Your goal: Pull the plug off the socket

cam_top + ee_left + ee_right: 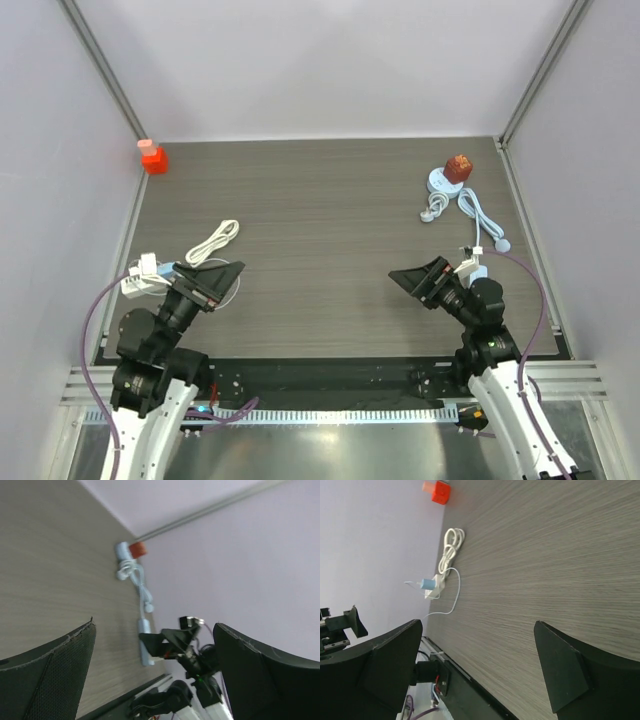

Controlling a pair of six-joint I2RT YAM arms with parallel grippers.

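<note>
A blue plug (424,584) sits in a small white socket block (436,583) at the table's left edge, with its thin white lead and a coiled white cable (452,545) beside it. In the top view the block (143,275) lies just left of my left gripper (218,278), which is open and empty above the table. My right gripper (425,282) is also open and empty, at the near right. At the far right a round pale base (442,181) carries a reddish-brown piece (458,166), and a white cable (478,213) trails from it.
A red block (153,158) stands in the far left corner. The white cable coil (213,241) lies ahead of the left gripper. A small white adapter (474,254) lies close to the right wrist. Walls close in on three sides.
</note>
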